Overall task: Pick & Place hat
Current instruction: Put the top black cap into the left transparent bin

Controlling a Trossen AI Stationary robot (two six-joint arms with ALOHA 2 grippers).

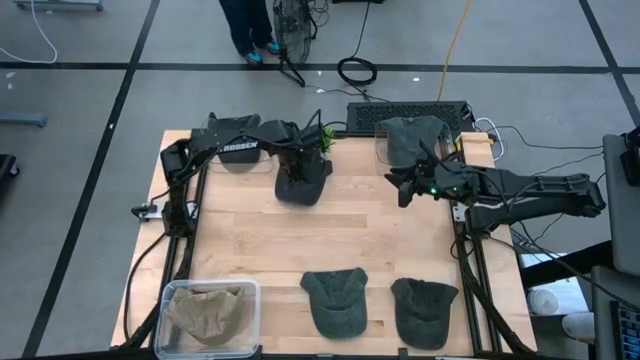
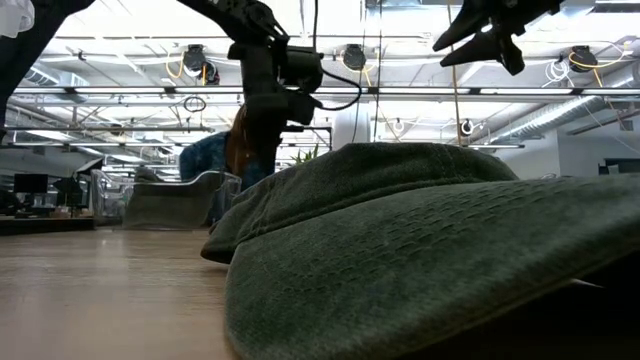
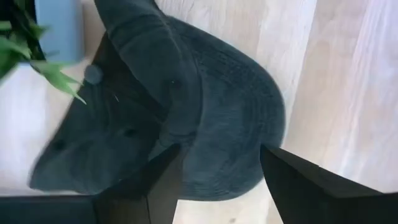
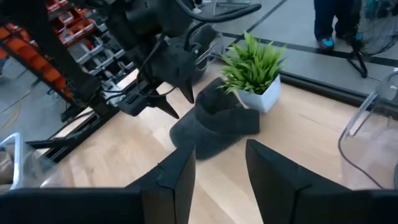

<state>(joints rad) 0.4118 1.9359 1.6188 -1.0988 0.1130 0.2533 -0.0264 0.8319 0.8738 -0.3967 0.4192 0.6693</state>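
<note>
Left gripper (image 1: 300,170) hung right over dark hat (image 1: 303,182), fingers spread, nothing gripped. Hat lay on table (image 1: 250,240) under claw, beside small plant (image 4: 254,65). Looked like approach to grasp; lowering and closing on hat next, I'd guess. Right gripper (image 1: 408,188) waited off to side, jaws apart, empty.

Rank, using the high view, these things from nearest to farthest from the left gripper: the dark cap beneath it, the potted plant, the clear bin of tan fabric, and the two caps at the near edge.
From the left gripper:
1. Dark cap, directly beneath it.
2. Potted plant, just beyond, at the far edge.
3. Left near-edge cap, middle of the near edge.
4. Clear bin, at the near left.
5. Right near-edge cap.
</note>
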